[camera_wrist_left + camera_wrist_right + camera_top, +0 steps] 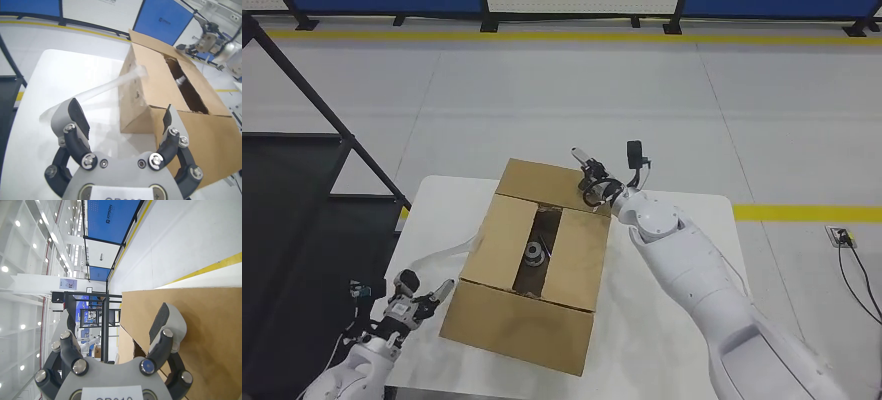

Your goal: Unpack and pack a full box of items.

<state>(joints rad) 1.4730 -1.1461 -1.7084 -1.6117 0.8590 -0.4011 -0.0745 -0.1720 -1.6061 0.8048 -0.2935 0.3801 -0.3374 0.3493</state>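
A brown cardboard box (504,230) (160,75) stands in the middle of the white table (662,330). Its top flaps are parted, and the slot between them shows a small item (534,253) (179,80) inside. A strip of clear tape (113,83) hangs loose from the box's side toward my left gripper. My left gripper (427,298) (122,115) is open and empty at the box's near left corner. My right gripper (590,183) (115,315) is open at the far flap (208,313), with one finger (160,317) over the cardboard and the flap's edge between its fingers.
A black metal frame (302,220) stands off the table's left side. Bare table (47,79) lies left of the box, and more lies to its right under the right arm. Yellow lines (802,212) mark the floor beyond.
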